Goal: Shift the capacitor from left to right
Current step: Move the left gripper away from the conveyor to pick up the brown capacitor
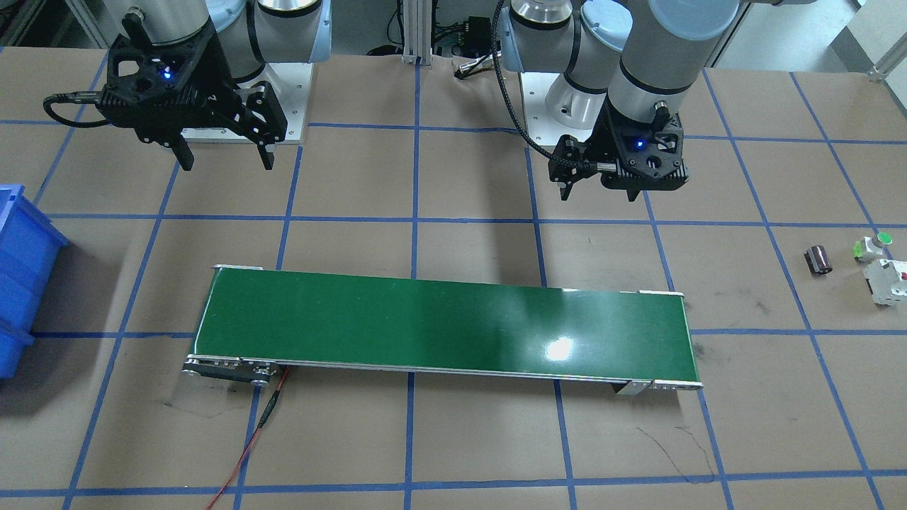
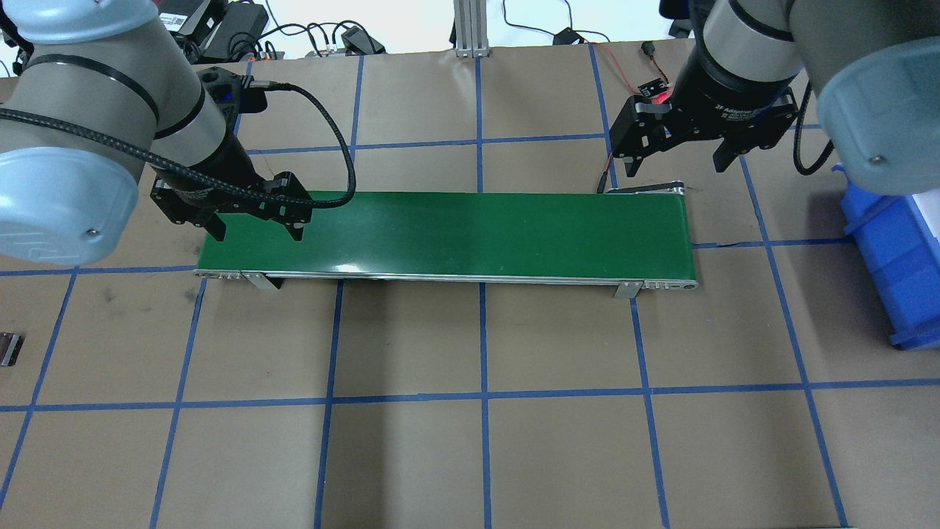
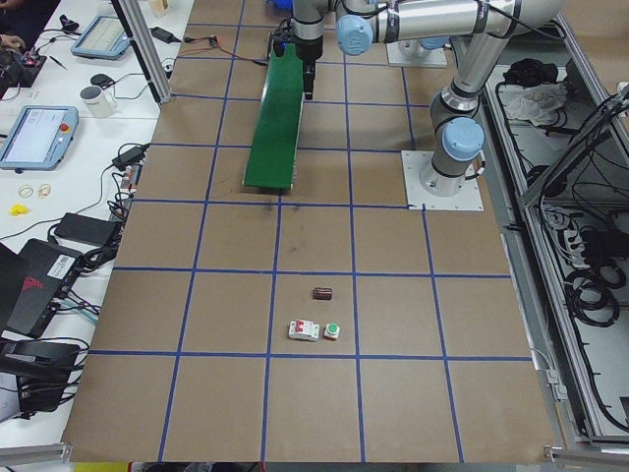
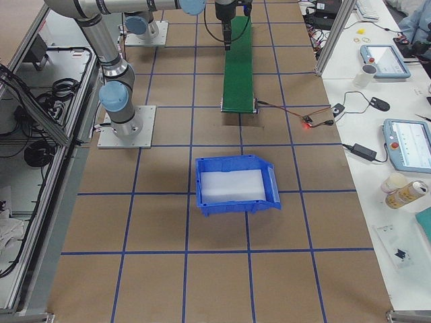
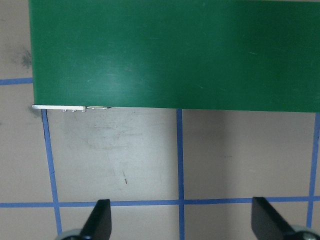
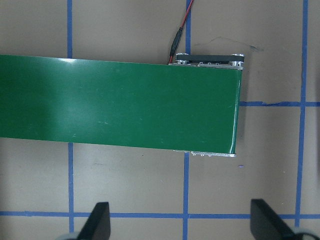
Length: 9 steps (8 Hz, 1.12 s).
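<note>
The capacitor (image 1: 820, 260), a small dark cylinder with a light stripe, lies on the brown table far out on my left side. It also shows in the exterior left view (image 3: 322, 293) and at the left edge of the overhead view (image 2: 9, 348). My left gripper (image 1: 599, 193) is open and empty and hovers near the left end of the green conveyor belt (image 2: 440, 231), well away from the capacitor. It also shows in the overhead view (image 2: 257, 234) and the left wrist view (image 5: 182, 220). My right gripper (image 1: 227, 163) is open and empty by the belt's right end, as the overhead view (image 2: 675, 166) and the right wrist view (image 6: 181, 220) also show.
A white switch with red marks (image 1: 889, 281) and a green-capped button (image 1: 873, 246) lie just beyond the capacitor. A blue bin (image 2: 892, 257) stands at the table's right end. A red and black wire (image 1: 258, 425) runs from the belt's right end.
</note>
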### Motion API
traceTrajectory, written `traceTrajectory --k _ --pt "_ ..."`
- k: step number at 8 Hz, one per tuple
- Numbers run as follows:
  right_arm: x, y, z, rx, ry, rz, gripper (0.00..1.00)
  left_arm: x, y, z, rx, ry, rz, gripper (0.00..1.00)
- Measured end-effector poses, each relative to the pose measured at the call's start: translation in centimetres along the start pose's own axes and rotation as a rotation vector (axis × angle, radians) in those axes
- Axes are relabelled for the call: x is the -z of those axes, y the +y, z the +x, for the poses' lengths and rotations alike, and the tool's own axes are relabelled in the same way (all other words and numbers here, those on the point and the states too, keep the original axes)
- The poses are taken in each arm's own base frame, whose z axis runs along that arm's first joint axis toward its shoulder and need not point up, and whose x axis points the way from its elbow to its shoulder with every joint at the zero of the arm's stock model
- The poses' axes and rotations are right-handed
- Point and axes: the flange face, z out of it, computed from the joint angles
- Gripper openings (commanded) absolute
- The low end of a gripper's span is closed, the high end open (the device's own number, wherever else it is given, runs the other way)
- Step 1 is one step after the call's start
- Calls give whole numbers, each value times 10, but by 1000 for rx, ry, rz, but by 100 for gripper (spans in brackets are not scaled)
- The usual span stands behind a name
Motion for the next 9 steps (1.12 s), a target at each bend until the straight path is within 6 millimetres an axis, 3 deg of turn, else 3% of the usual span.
traceTrajectory --k 3,5,7,9 --pt "0 0 0 2 1 -1 100 0 1 0 -12 1 -1 100" --pt "1 1 0 1 2 2 100 3 -2 -13 -35 -5 5 100" --pt "2 0 0 0 1 7 100 -1 -8 -51 -2 -9 -8 100" --pt "3 0 0 -1 0 14 100 -8 -13 -124 24 -2 -25 100"
